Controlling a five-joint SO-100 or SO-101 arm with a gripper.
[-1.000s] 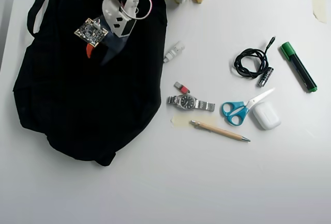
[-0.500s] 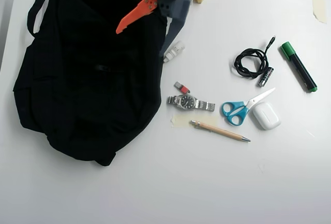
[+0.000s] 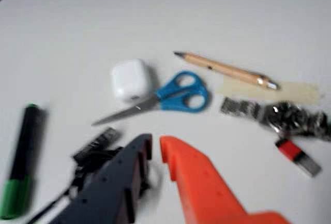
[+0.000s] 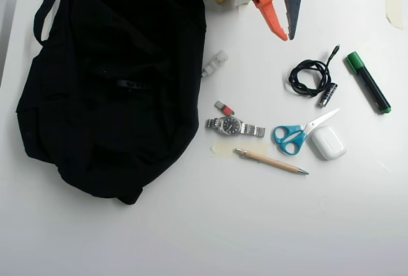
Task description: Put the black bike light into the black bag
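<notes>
The black bag (image 4: pixel 95 123) lies flat over the left half of the overhead view, its strap (image 4: pixel 48 5) running off the top left. On its fabric rests a small black lump, the black bike light (image 4: pixel 131 85), faint against the cloth. My gripper (image 4: pixel 288 37) hangs over the white table at the top, well right of the bag and just above the coiled cable (image 4: pixel 309 77). Its orange and dark fingers meet at the tips with only a slit between and nothing held. In the wrist view the gripper (image 3: pixel 156 149) points at the scissors (image 3: pixel 170 95); bag and light are out of that view.
Right of the bag lie a white plug-like piece (image 4: pixel 215 64), a red stick (image 4: pixel 224 108), a watch (image 4: pixel 234 125), a pen (image 4: pixel 271 161), blue scissors (image 4: pixel 296 134), a white case (image 4: pixel 328 142), a small dark cylinder (image 4: pixel 327 94) and a green marker (image 4: pixel 368 81).
The arm swung right, from over the bag to over the table above the cable. Its fingers went from wide open to nearly together. The light stays on the bag.
</notes>
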